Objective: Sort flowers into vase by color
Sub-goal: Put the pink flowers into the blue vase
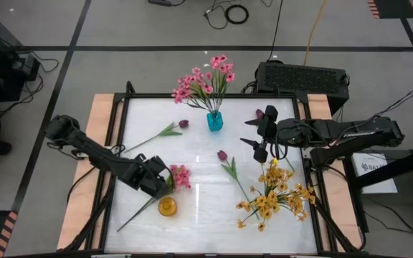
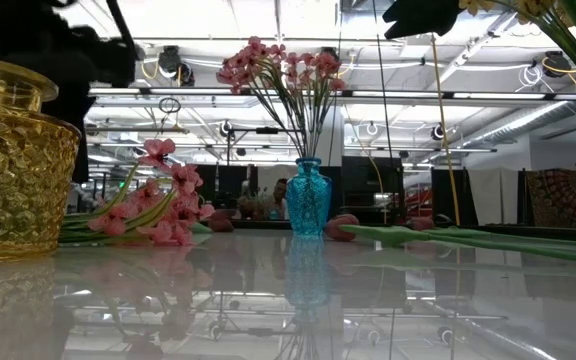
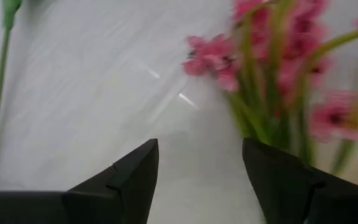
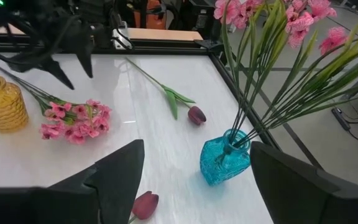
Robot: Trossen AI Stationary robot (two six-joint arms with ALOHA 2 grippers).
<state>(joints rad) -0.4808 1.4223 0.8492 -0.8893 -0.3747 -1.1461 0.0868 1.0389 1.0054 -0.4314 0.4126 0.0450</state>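
Surface: white, glossy top inside a dark frame; it carries all the flowers and vases listed below.
Yellow spray: large bunch of yellow blossoms at the surface's near right corner, in front of my right arm; whether it stands in a vase I cannot tell.
Pink bunch in blue vase: upright stems with pink blossoms, standing in the blue vase at the far middle of the surface.
Loose pink spray: lies flat on the surface, blossoms just beside my left gripper, stem running toward the near edge past the yellow vase.
Yellow vase: upright, near edge, left of centre, with no flowers in it.
Tulip, left: dark bud, lies flat left of the blue vase, stem toward my left arm.
Tulip, centre: dark bud, lies flat between the blue vase and the yellow spray.
Tulip, right: dark bud close to my right gripper.
Left gripper: low at the loose pink spray; my jaws stand spread, with the spray's stems at one finger, not pinched.
Right gripper: right of the blue vase, pointing toward it; my jaws stand spread and hold nothing.
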